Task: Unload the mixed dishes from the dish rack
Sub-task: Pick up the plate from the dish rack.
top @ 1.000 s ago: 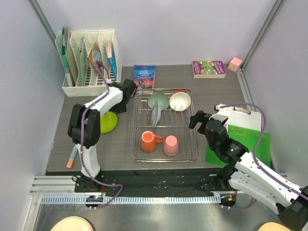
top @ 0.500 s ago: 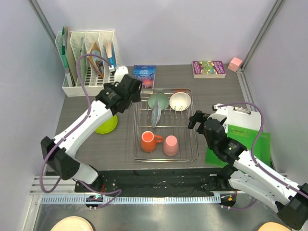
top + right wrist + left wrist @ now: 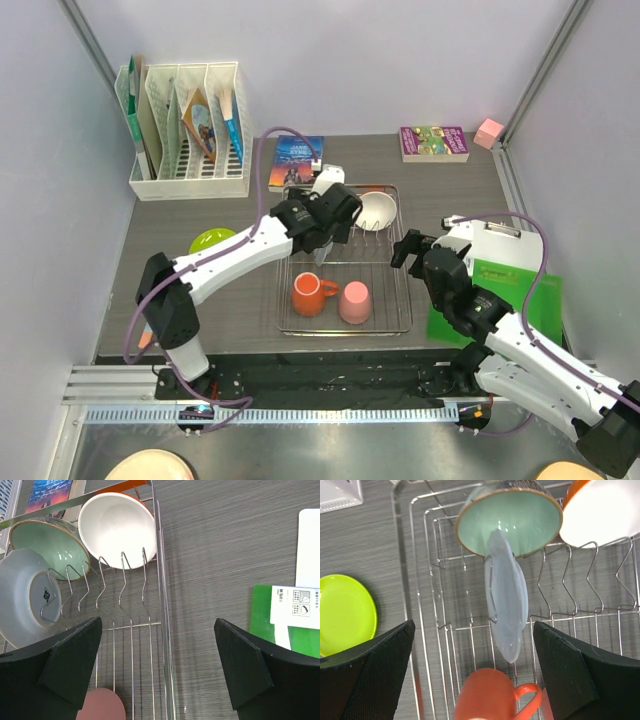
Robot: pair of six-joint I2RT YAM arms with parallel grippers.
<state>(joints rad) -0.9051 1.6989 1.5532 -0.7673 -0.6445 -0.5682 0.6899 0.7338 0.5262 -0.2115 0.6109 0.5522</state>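
Top external view: table [image 3: 450, 190] carries the rack [image 3: 385, 285] at mid-frame. Left gripper [image 3: 474, 624] is held over the rack's upper left, jaws spread wide, nothing held. Right gripper [image 3: 157, 621] hangs at the rack's right edge, equally wide and empty. Plate [image 3: 345, 612] lies on the table left of the rack, so unloading is judged begun.

Racked: pale dish [image 3: 506, 615] on edge in the tines, green bowl [image 3: 510, 522], cream bowl [image 3: 117, 530], mug [image 3: 308, 293], cup [image 3: 353, 302]. Pale dish is framed between the left jaws. Next move judged: descent and a pinch on its thin rim, tines avoided.
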